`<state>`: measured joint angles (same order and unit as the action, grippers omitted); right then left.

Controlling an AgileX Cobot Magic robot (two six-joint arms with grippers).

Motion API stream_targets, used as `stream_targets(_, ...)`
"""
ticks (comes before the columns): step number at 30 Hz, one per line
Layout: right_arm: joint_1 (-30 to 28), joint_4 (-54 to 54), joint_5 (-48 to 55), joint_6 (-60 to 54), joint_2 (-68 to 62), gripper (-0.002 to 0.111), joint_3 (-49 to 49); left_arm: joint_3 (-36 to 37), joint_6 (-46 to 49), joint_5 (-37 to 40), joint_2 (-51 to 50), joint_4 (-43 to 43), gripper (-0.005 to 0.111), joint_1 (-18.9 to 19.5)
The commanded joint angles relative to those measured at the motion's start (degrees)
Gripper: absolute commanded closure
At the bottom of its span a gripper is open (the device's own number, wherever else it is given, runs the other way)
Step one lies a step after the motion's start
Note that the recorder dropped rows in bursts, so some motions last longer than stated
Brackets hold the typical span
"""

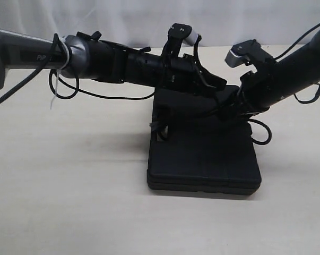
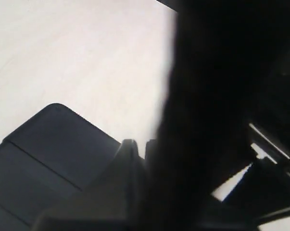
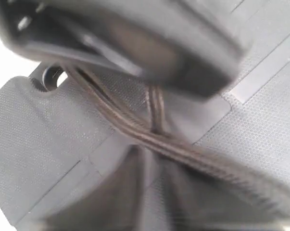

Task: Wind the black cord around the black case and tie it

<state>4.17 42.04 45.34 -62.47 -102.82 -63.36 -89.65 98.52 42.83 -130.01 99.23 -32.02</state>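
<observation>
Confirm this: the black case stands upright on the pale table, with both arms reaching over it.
Wrong on one point: the black case lies flat on the pale table, not upright, as the exterior view shows. The rest holds.

Black cord (image 3: 135, 132) across flat black case (image 1: 202, 159)

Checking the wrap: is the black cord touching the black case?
Touching. The right wrist view shows the black cord strands lying flat across the textured top of the black case.
</observation>
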Motion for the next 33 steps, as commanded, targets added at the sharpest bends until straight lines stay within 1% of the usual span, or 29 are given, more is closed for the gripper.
stream_targets(1,0.01,-9.44,-3.13,4.86,5.31,0.053,0.12,-1.65,5.55,1.54,0.49,0.71,0.107,0.95)
stream_targets(2,0.01,-9.32,-5.36,5.09,8.52,0.053,0.12,-4.88,5.27,2.28,0.49,0.71,0.107,1.78)
stream_targets(5,0.01,-4.93,-6.3,4.44,11.56,0.053,0.12,-11.47,3.06,10.17,1.22,0.71,0.107,1.92)
stream_targets(9,0.01,-4.35,-5.84,5.63,11.68,0.053,0.12,-13.97,2.96,13.9,2.38,0.71,0.107,1.68)
stream_targets(14,0.01,-3.78,-7.25,6.8,11.68,0.053,0.36,-13.97,2.96,14.5,4.55,0.71,0.107,1.63)
stream_targets(17,0.01,-4.72,-11.84,7.74,11.68,0.058,2.92,-13.97,3.08,15.16,5.18,0.71,0.107,1.29)
stream_targets(20,0.01,-11.06,-17.66,11.41,11.68,0.068,7.37,-13.97,3.08,15.17,5.18,0.71,0.107,1.34)
stream_targets(22,0.01,-11.93,-18.32,11.71,11.68,0.07,8.42,-13.97,3.08,15.02,5.18,0.71,0.107,1.34)
stream_targets(30,0.01,-12.04,-15.68,11.71,12.72,0.07,8.76,-13.97,3.18,14.29,5.18,0.71,0.107,1.34)
stream_targets(31,0.01,-12.5,-15.68,11.71,13.63,0.069,8.76,-13.97,3.18,14.29,5.18,0.71,0.107,1.34)
stream_targets(33,0.01,-13.2,-15.55,11.71,15.81,0.063,8.76,-13.97,3.18,14.01,5.18,0.71,0.107,1.34)
